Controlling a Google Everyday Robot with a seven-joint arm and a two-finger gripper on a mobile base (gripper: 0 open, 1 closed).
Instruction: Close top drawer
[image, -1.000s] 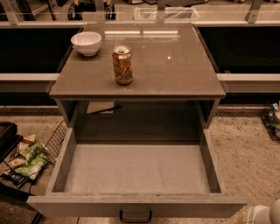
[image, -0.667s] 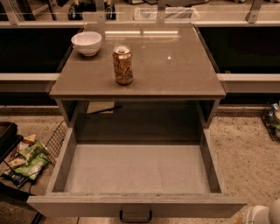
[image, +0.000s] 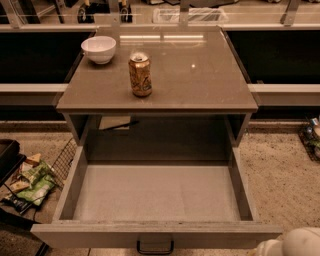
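Right of the front of the open top drawer (image: 155, 234), the gripper (image: 292, 243) (clenched or released, I cannot tell) should push squarely at the handle (image: 155, 247).

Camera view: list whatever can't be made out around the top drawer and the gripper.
Top drawer: its front and black handle are visible just above the bottom edge of the camera view.
Gripper: bottom right corner, only a white rounded part shows; the frame edge cuts the rest.
Can: label too blurred to read.
Flat item under the tabletop: in shadow, unidentifiable.
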